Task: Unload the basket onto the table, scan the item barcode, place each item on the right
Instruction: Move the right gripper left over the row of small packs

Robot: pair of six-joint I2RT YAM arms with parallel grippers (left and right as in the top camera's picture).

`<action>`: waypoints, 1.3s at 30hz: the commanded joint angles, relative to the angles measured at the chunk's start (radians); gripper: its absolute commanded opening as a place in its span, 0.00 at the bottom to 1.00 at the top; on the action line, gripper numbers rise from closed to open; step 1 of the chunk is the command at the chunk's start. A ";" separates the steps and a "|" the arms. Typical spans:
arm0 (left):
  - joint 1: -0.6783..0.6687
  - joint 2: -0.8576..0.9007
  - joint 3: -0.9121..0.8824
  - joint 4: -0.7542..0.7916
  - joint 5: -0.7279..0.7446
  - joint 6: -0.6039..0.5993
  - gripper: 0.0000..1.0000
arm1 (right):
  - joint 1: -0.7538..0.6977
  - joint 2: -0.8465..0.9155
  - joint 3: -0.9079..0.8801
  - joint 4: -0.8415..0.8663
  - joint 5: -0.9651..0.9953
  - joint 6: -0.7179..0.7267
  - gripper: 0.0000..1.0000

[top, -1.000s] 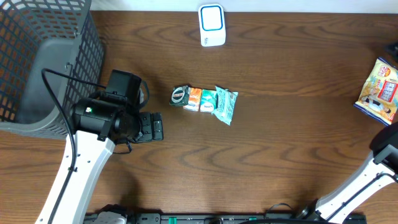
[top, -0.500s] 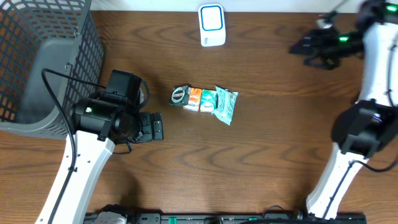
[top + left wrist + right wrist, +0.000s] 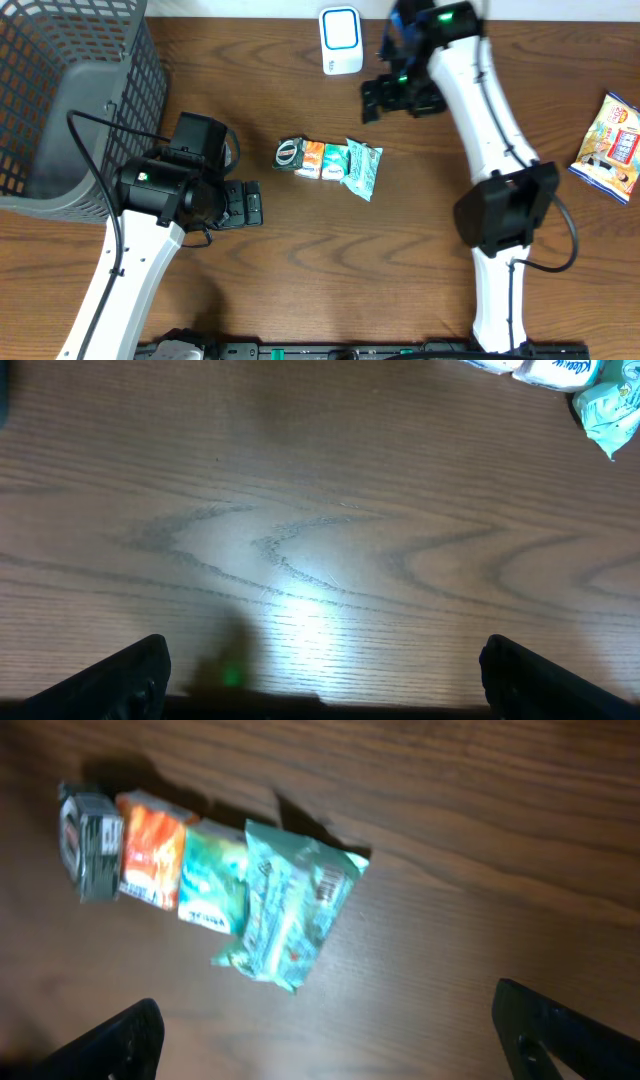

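**Hovering near a row of small packets, both claws spread wide**

A dark brown table [image 3: 400, 270] is shown, its surface smooth and faintly glossy, with a bold swirling wood grain. Near the middle, four small packets are laid side by side in a slightly bent row, each touching the next. A dark packet [image 3: 290, 154] is placed at the left end, followed by an orange packet [image 3: 312, 158] and a green pack [image 3: 334, 160]. At the right end, a pale teal crinkled pouch [image 3: 363, 170] with a sawtooth seal is set at a slant.

The right gripper [image 3: 372, 100] is held above the wood on the far side of the pouch. It is placed between the row and the barcode scanner [image 3: 341, 40], a white rounded box with a blue-edged face at the far edge. Its fingers are spread wide and nothing is held.

The left gripper [image 3: 252, 204] is stationed left of the row, high over bare wood, its black fingers likewise parted and empty. A grey plastic mesh basket [image 3: 30, 90] is set at the far left corner. A glossy printed snack bag [image 3: 612, 145] is laid at the right edge.
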 commanded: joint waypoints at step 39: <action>0.003 0.003 -0.004 -0.003 0.009 -0.009 0.98 | 0.302 -0.009 -0.377 0.214 0.367 0.447 0.56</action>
